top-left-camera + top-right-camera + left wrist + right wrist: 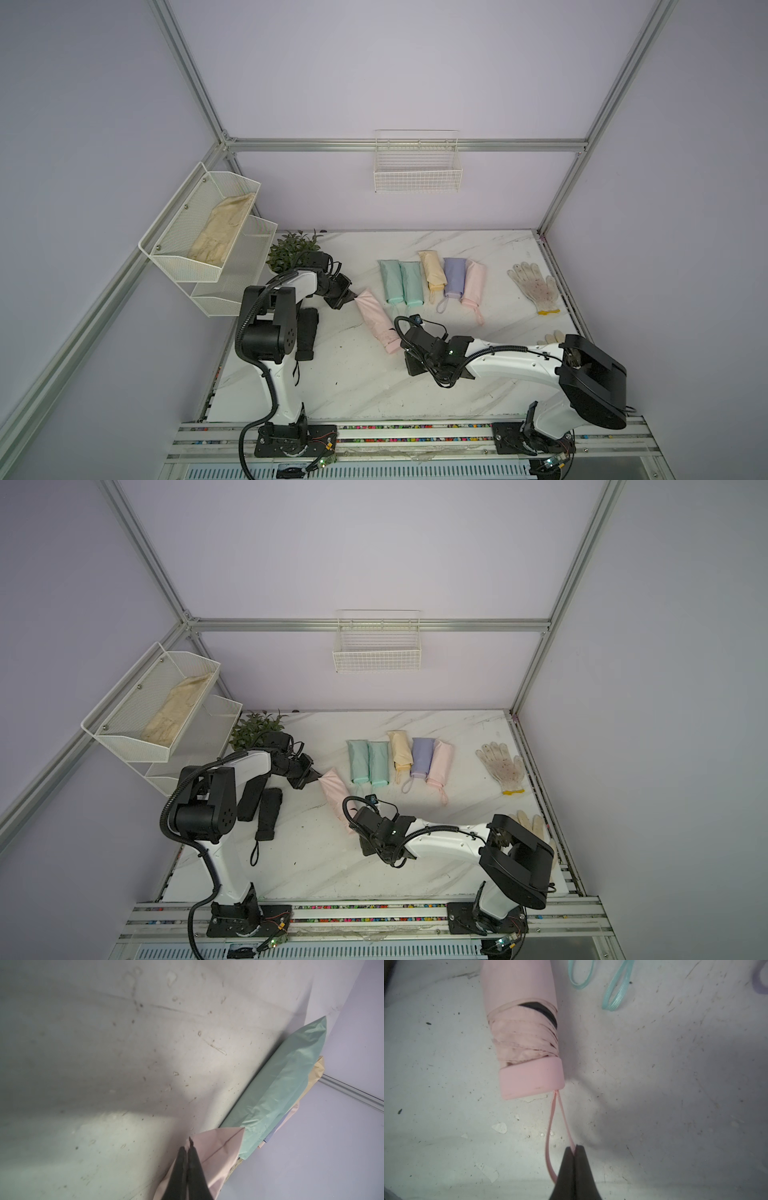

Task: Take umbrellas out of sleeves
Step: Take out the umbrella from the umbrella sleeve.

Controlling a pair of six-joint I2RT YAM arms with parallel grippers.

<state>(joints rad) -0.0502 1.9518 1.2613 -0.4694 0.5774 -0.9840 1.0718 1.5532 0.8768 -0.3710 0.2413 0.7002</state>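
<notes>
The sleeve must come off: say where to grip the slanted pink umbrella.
Its wrist loop, from the handle-cap end: only that end pokes out of the pink sleeve. The right gripper is shut on the loop; the left gripper pinches the sleeve's closed end.

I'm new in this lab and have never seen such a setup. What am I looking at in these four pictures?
These are two robot arms, the left arm and the right arm, at a marble table. Two pictures look down on the whole scene from above; the other two come from a camera on each wrist. On the table lie a row of five sleeved umbrellas and a white glove. Nearer the arms, a pink umbrella pokes out of its pink sleeve. The left gripper is shut on the sleeve's far end; the right gripper pinches the umbrella's wrist loop.
</notes>
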